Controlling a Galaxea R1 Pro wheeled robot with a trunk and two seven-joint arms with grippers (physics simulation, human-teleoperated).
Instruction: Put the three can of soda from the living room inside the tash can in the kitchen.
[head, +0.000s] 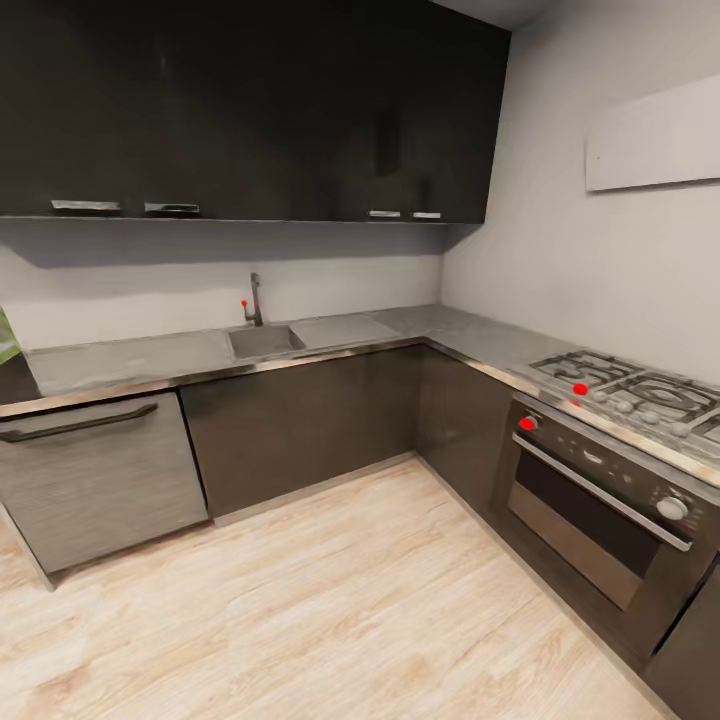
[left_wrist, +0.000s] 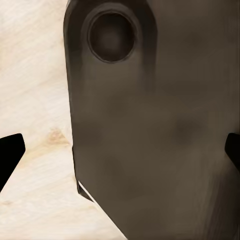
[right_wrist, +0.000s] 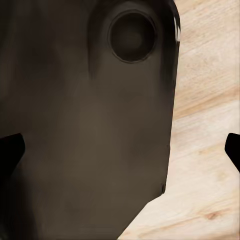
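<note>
Grey L-shaped counter (head: 130, 358) runs along the back wall, turns at the far corner and continues down my right side. Sink (head: 262, 341) sunk into the back run, tap (head: 254, 299) at its rear edge. Gas hob (head: 630, 392) set into the right run, grey knobs (head: 580, 389) along its front edge. Light wood floor (head: 330, 610) below.

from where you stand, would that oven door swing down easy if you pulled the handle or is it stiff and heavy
The oven door probably feels heavy: it is wide with a dark glass panel. Its long bar handle offers a firm, non-slippery grip. It likely pivots rigidly rather than flexing, though hinge stiffness cannot be told.
</note>
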